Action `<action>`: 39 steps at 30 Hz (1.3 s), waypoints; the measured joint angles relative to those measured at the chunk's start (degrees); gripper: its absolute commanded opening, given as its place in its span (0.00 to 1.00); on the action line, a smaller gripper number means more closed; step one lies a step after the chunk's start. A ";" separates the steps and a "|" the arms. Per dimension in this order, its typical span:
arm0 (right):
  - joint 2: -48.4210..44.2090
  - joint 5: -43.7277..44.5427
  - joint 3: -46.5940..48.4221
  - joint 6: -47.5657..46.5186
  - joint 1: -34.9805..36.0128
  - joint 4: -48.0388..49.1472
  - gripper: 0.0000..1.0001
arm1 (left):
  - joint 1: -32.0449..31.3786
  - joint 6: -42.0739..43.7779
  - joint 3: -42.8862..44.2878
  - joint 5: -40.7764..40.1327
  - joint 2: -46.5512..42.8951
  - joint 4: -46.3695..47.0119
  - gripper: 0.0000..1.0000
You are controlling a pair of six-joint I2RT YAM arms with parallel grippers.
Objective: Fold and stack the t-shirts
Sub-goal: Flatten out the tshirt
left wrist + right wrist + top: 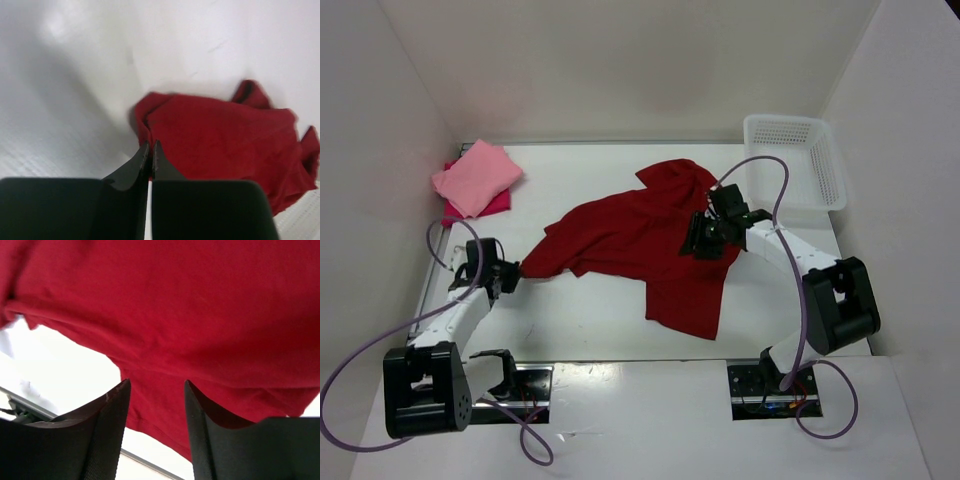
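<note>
We see the big white table (600, 330) first. In the middle of it lies the dark red shirt (630, 235). It is spread out but wrinkly, and it is not folded yet. Its long way runs from left to right across the table. One pointy end reaches out to the left, and one big flap hangs down toward the near edge.

At the far right corner sits the white basket (828, 170), well apart from the shirt's left end. At the far left corner the light pink shirt (475, 175) lies folded on top of the bright pink-red shirt (496, 205).

The right gripper (155, 387) hangs over the right part of the dark red shirt, close above the cloth. Its fingers are spread apart and grasp nothing.

The left gripper (510, 272) is at the shirt's pointy left end, so the shirt stretches away from it to the right. Its fingers are squeezed tight together, right at the cloth's edge. The cloth's edge is caught between them.

We think both ends must be held next to pull the shirt flat.
</note>
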 measured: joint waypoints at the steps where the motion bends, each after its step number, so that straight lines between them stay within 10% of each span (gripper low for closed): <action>1: -0.09 0.22 -1.07 0.68 0.00 0.22 0.53 | 0.00 1.11 1.51 -0.22 -0.11 -0.37 0.00; 4: -0.81 0.96 -5.70 2.71 0.00 0.22 0.55 | 0.00 4.33 7.93 -0.76 1.90 -0.70 0.00; 9: -3.48 2.51 -9.55 7.54 0.00 -1.88 0.87 | 0.00 9.27 20.72 -1.27 11.41 1.44 0.00; 10: -4.48 2.64 -9.79 8.13 0.00 -1.86 0.84 | 0.07 10.40 23.06 -1.27 13.66 1.88 0.00; 11: -5.79 2.71 -10.27 9.01 0.00 -1.73 0.53 | 0.13 11.45 24.96 -1.29 15.82 2.34 0.00; 13: -8.07 2.64 -11.82 10.78 0.00 -1.25 0.25 | 0.39 13.38 28.04 -1.18 19.78 2.97 0.00; 15: -10.21 2.75 -14.08 13.16 0.00 -1.31 0.13 | 1.14 14.97 30.29 -0.61 22.97 3.13 0.00; 24: -19.19 3.85 -22.97 24.37 3.85 -1.90 0.49 | 6.01 21.05 37.29 1.22 32.24 3.32 0.00; 39: -20.37 -3.43 -34.36 36.37 17.33 5.05 0.47 | 6.16 20.87 35.41 4.76 32.26 6.03 0.00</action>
